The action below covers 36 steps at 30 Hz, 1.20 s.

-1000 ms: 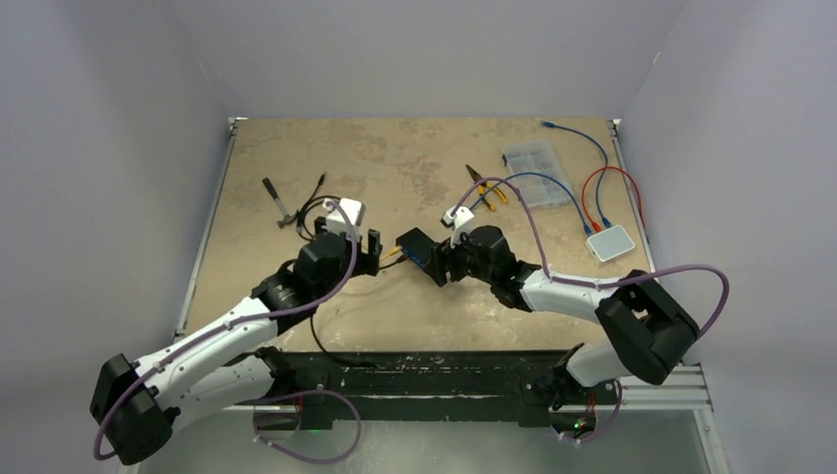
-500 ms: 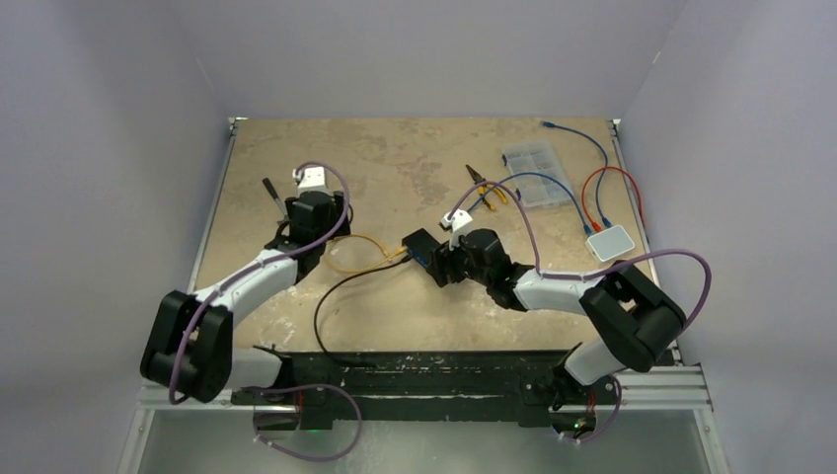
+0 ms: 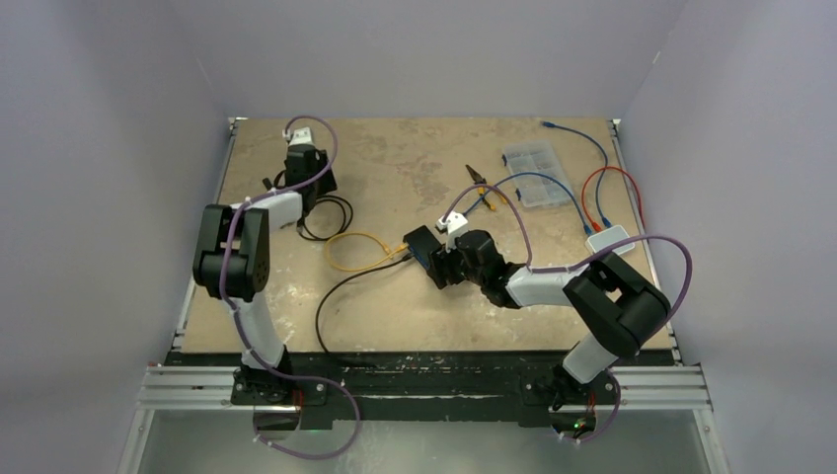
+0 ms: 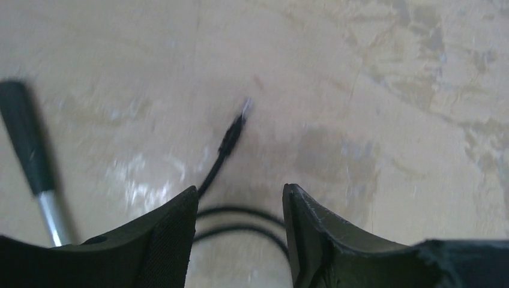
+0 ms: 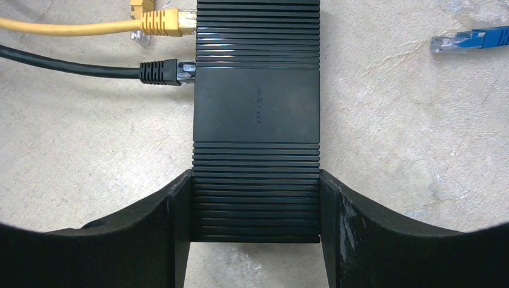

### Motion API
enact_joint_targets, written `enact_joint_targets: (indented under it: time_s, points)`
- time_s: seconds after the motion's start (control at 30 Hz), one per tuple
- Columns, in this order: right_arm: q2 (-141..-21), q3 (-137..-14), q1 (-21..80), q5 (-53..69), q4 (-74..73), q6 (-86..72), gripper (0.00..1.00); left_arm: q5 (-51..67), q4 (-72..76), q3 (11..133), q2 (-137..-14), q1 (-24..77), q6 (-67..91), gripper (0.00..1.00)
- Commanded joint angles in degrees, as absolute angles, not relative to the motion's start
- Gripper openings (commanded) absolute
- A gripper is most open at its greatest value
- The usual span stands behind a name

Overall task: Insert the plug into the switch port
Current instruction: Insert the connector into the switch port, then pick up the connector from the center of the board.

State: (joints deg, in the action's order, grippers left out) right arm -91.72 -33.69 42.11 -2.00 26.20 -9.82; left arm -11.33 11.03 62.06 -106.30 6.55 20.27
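While the right gripper [image 5: 255, 207] clamps the switch [image 5: 257, 114] by its sides at mid table [image 3: 415, 316], fingers pressed flat against the casing, a black plug [image 5: 161, 72] sits in a port on the switch's side, on the left in the wrist view. A yellow plug [image 5: 165, 21] fills the port beside it. A blue plug [image 5: 468, 41] lies loose on the switch's other side. Farther off, at the far left, the left gripper [image 4: 240, 198] hovers half open and empty over a black cable end [image 4: 231, 135], near a black-handled tool [image 4: 27, 150].
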Motion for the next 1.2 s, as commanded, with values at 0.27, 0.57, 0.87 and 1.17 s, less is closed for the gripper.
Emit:
enact_joint_targets:
  time_s: [0.27,0.57,0.87,1.17]
  points:
    - [-90.74,-35.22,42.14,-3.07,26.37,-9.76,0.82,-4.36,4.83,78.75,-120.50,2.16,15.31,0.46]
    - [-89.84,-34.78,42.19,-4.63,26.78,-9.93,0.82,-0.35,2.27,79.22,-122.88,1.51,15.06,0.13]
    - [-88.32,-33.74,42.21,-5.36,27.57,-10.18,0.82,-4.47,-1.53,81.72,-112.51,0.08,11.02,0.00]
    - [-86.81,-32.79,42.18,-6.12,28.62,-10.48,0.82,-15.94,-3.45,86.89,-96.36,0.09,0.37,0.00]
